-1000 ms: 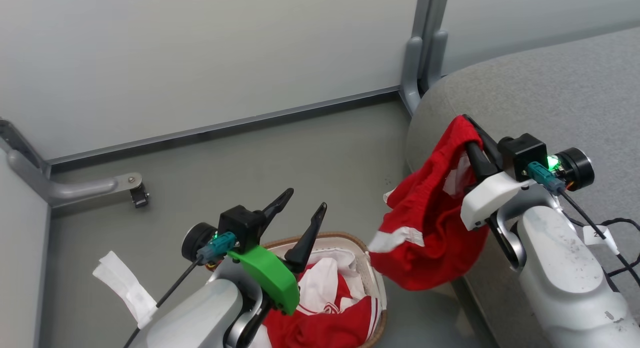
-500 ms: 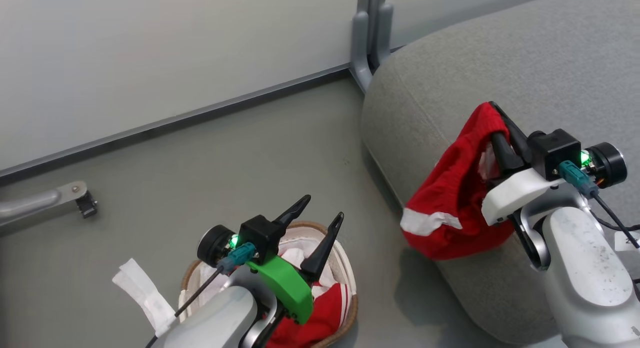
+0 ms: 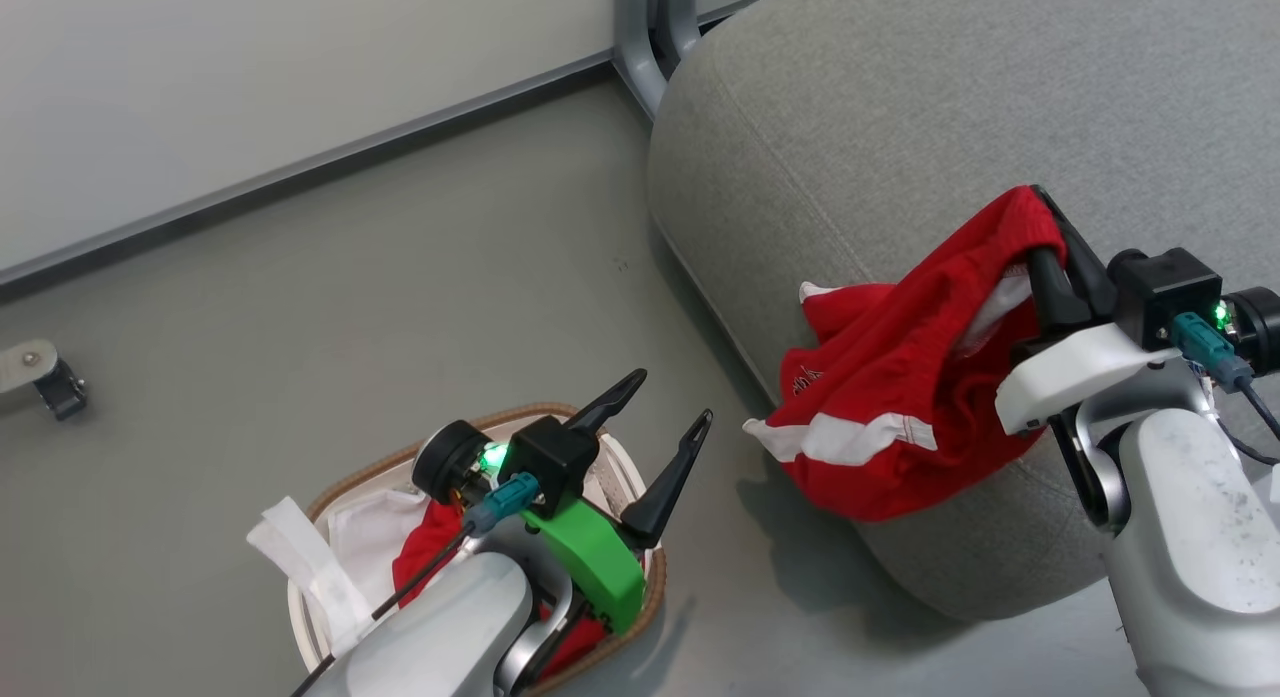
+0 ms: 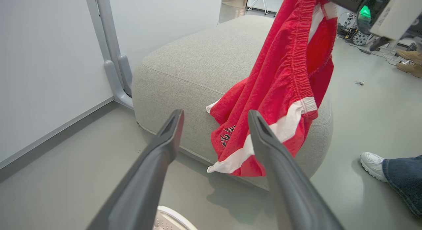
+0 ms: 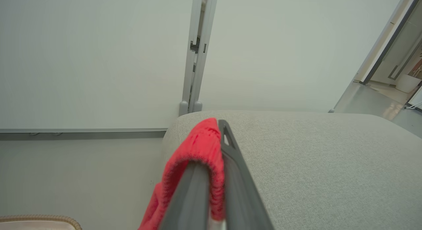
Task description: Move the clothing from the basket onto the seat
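Head view showed the right gripper (image 3: 1046, 217) pinching red shorts (image 3: 880, 377) at the seat (image 3: 900, 107) edge, more clothes (image 3: 420, 554) in the basket (image 3: 400, 447), left gripper (image 3: 673, 395) wide.

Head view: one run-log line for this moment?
right gripper: shut on shorts | shorts: hanging at seat edge | left gripper: open, above basket | basket: red clothing inside

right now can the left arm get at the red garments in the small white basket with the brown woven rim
Probably yes: the left gripper hangs open over the basket, the red garments lie uncovered in it and nothing stands between, though its fingers point outward.
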